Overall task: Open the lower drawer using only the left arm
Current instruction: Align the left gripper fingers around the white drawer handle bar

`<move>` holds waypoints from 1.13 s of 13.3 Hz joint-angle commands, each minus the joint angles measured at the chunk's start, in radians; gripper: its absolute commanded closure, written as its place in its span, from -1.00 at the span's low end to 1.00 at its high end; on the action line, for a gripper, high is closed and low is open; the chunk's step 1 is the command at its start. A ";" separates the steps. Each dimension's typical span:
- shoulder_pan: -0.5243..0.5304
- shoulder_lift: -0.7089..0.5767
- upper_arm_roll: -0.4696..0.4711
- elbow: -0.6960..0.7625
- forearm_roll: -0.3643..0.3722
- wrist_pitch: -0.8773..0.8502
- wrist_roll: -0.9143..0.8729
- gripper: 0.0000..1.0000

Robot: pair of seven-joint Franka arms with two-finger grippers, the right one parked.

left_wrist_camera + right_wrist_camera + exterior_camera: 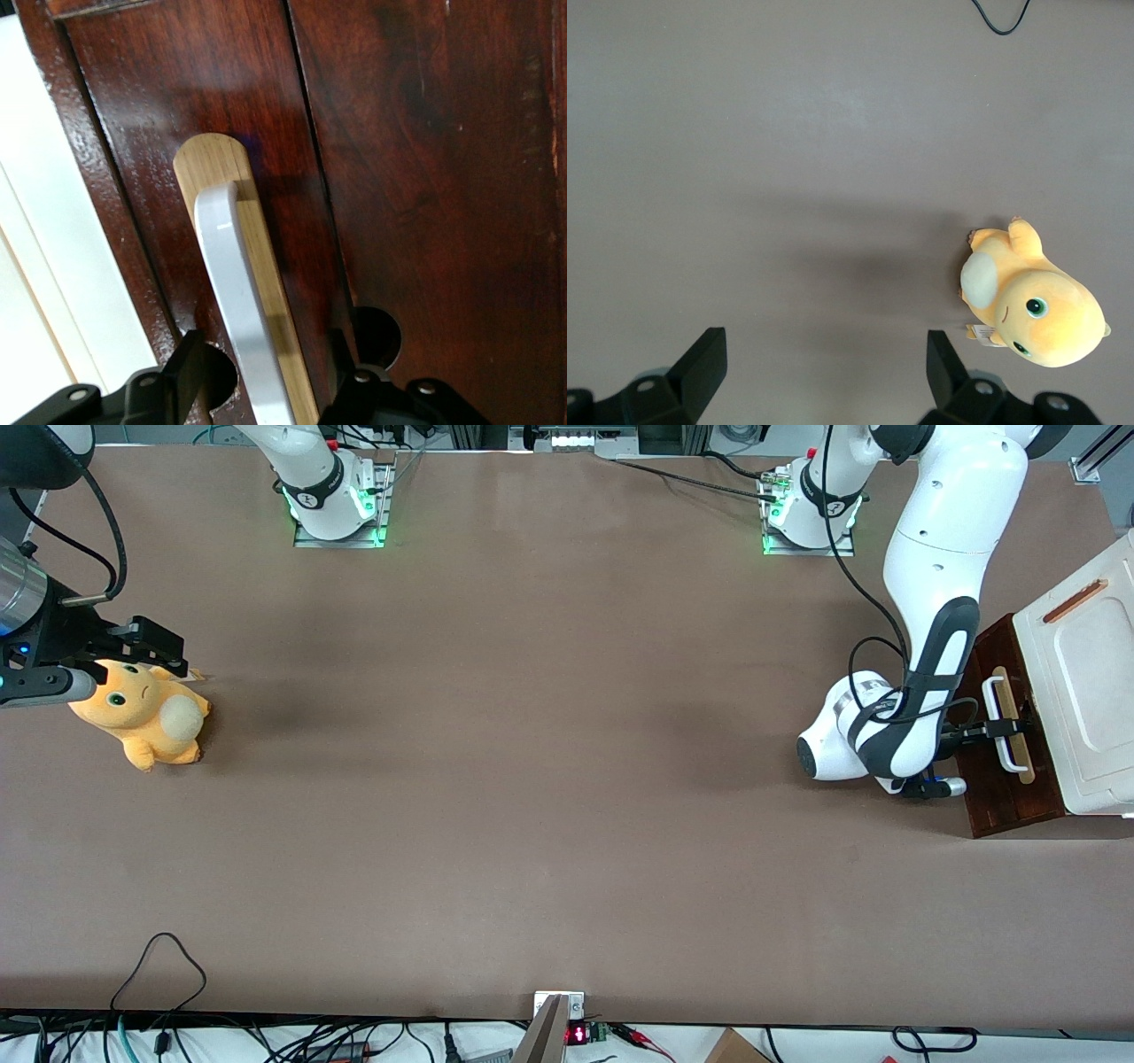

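Lower drawer (1005, 779) sits at the working arm's end of the table (532, 779), dark reddish-brown front facing the arm, under a white moulded panel (1085, 691); no gap shows, interior not visible, contents cannot be told. Left arm (930, 629) reaches down to it; gripper (1010, 729) at the white bar handle (239, 310); fingers (190, 359) spread, one either side of the bar, contact uncertain. Orange plush toy (146, 717) lies toward the parked arm's end.

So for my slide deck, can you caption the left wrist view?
Left arm's gripper straddling the white bar handle of the lower drawer, fingers open.
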 commanded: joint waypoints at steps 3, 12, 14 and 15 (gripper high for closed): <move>0.005 -0.007 -0.004 -0.013 0.010 -0.005 -0.017 -0.08; -0.001 -0.006 -0.006 -0.014 0.009 -0.005 -0.013 0.11; -0.002 -0.004 -0.006 -0.016 0.009 -0.005 -0.014 0.22; -0.001 -0.004 -0.006 -0.016 0.007 -0.006 -0.016 0.24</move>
